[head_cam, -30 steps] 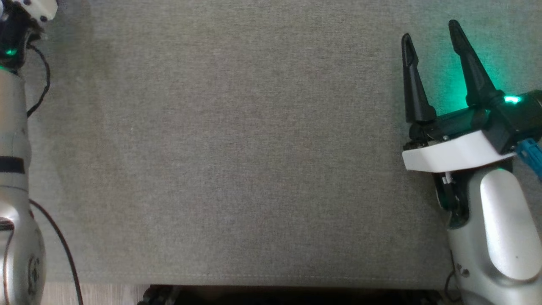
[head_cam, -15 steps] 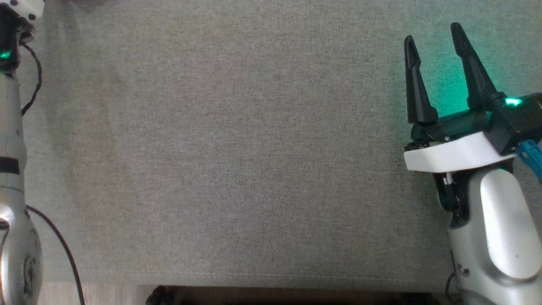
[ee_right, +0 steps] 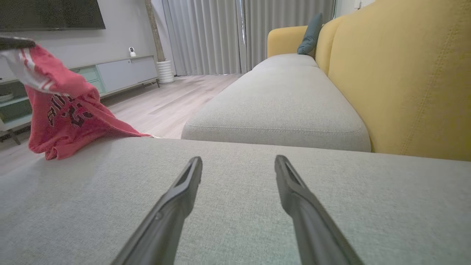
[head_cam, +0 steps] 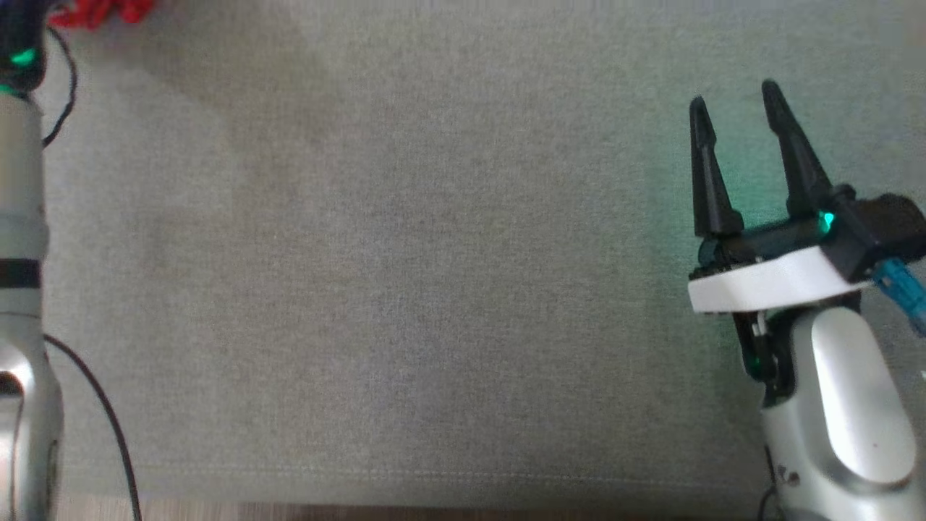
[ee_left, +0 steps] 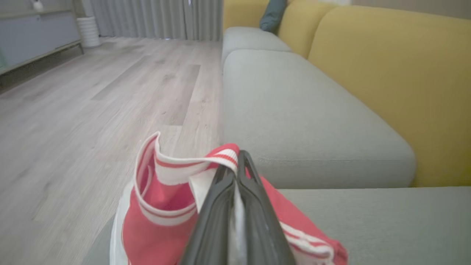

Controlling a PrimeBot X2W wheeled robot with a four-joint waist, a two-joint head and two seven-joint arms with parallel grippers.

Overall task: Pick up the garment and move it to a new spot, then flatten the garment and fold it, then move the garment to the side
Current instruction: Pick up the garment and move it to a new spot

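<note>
My left tool point(ee_left: 232, 163) is clamped tight on the garment point(ee_left: 158, 224), fingers pressed together w/ a fold of red cloth and its white-striped ribbed band pinched between them. In the head view the garment point(head_cam: 101, 11) is just a red scrap at the far-left corner, beside my left forearm point(head_cam: 18, 217).

From the right wrist view the garment point(ee_right: 70, 114) hangs down from the left tool point(ee_right: 14, 42). Its long axis is roughly vertical, and the lower hem seems to rest on the left edge of the grey cushion point(ee_right: 257, 206). So it lies right below the left tool and well apart, far left, from my right tool point(head_cam: 734, 98); left arm is the near one, obv.

The middle of the cushion point(head_cam: 434, 253) is bare, which I judge to be the new spot. Next move should be a carry rightwards, w/ enough lift that the hem doesn't drag and bunch.

Right tool point(ee_right: 238, 159) is spread wide, holding nothing, low over the cushion on the right side, yellow backrest point(ee_right: 404, 73) beyond it.

Writing: dark block lettering point(ee_right: 60, 114) on the garment's front (too crumpled, can't read it). No brand or label legible.
</note>
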